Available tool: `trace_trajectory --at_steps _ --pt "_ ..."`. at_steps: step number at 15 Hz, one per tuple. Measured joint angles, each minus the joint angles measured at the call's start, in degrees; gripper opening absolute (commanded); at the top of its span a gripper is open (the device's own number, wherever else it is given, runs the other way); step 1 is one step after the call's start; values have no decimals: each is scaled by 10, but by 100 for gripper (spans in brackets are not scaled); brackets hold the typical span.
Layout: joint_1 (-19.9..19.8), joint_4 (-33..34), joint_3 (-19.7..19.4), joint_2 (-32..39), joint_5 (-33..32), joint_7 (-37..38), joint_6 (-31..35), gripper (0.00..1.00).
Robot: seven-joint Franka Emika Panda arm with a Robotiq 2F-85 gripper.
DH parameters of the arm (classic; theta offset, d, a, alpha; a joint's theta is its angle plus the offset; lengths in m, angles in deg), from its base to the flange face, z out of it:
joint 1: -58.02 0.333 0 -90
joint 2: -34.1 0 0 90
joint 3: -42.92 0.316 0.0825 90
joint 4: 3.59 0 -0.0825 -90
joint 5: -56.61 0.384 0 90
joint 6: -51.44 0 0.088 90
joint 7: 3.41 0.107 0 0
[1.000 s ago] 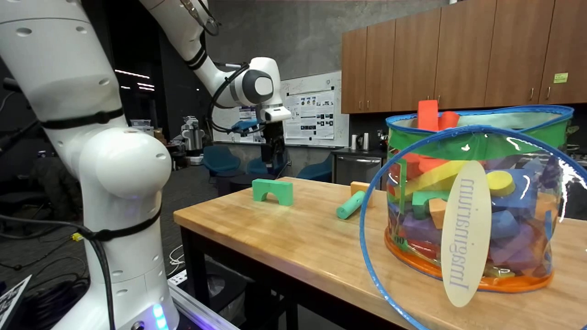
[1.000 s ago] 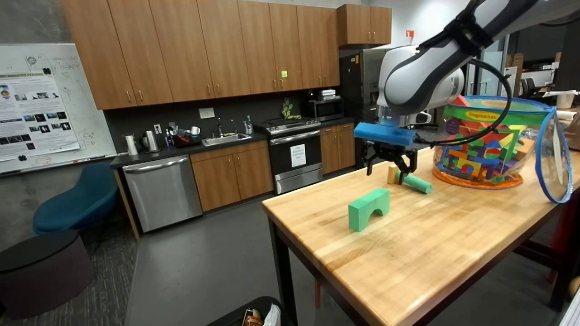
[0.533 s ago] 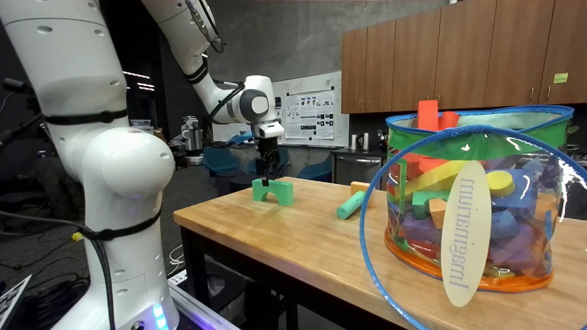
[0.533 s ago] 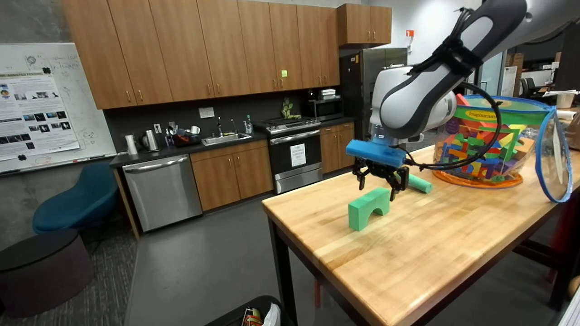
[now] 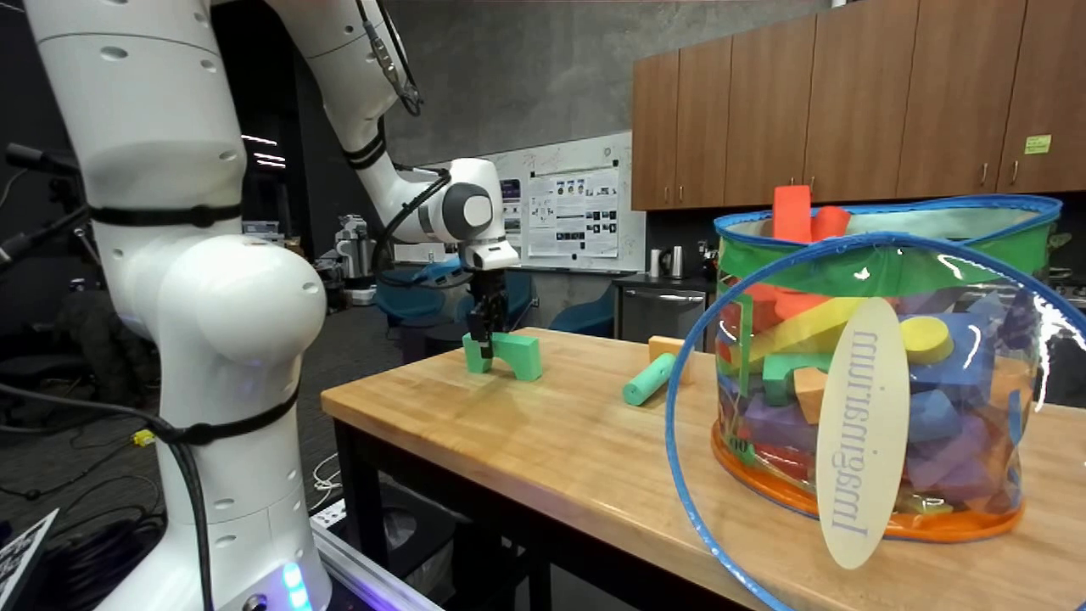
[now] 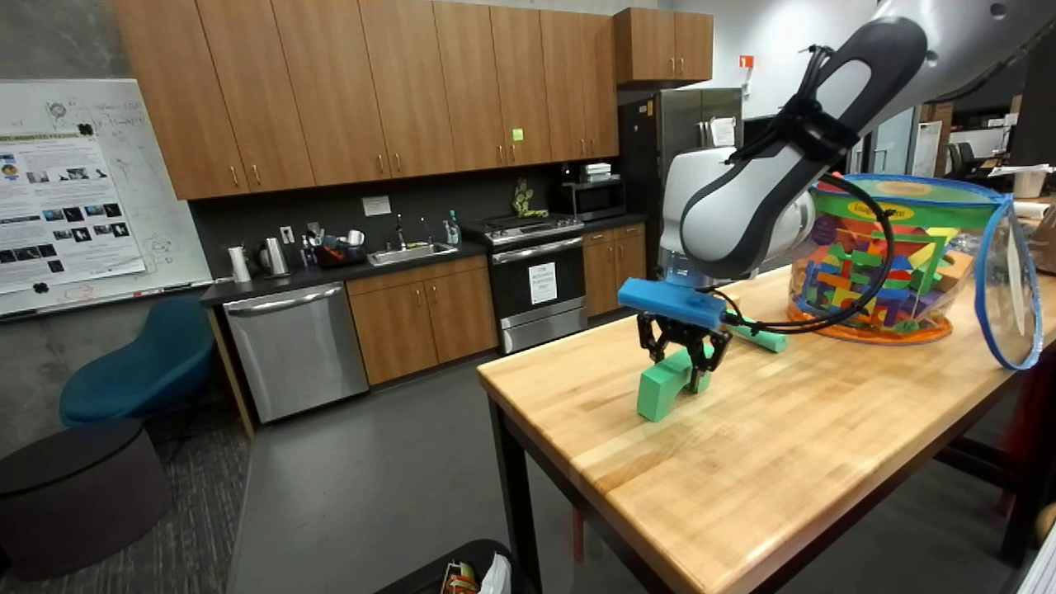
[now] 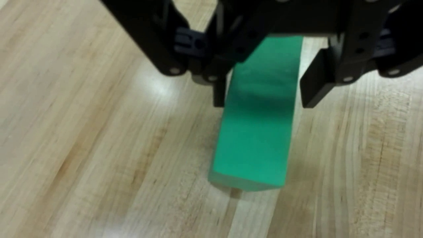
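Note:
A green arch-shaped block [image 5: 519, 356] stands upright on the wooden table, near one end, in both exterior views. My gripper [image 7: 263, 107] straddles it from above, one finger on each long side. In the wrist view the block's top face [image 7: 252, 148] runs between the jaws. A strip of wood shows between the block and the right-hand finger [image 7: 318, 79]; the left-hand one sits close against the block's edge, and contact cannot be told. The jaws stand partly apart. A green cylinder [image 6: 763, 337] lies farther along the table, with an orange block [image 5: 664, 346] behind it.
A clear bag [image 5: 1001, 242] full of coloured blocks stands on the table [image 5: 509, 441], its top unzipped. Its round blue-edged lid [image 6: 1031, 355] hangs down at the side. The table's edge runs close to the arch block. A dark bin [image 6: 404, 582] stands below.
My arm has come down over the arch block, and the fingers now reach to either side of it. The jaws have narrowed. The block has shifted very slightly.

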Motion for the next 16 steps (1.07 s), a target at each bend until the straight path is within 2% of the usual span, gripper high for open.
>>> trace_trajectory --at_steps 2,6,9,12,16 --pt "0 5 -1 -1 -6 2 0 16" --pt "0 15 -10 -12 -20 -7 -8 16" --pt "0 22 -24 -37 -18 -55 -38 16" --pt "0 39 -46 -78 -5 -149 -104 16" --pt "-8 86 -77 -138 -5 -284 -249 16"
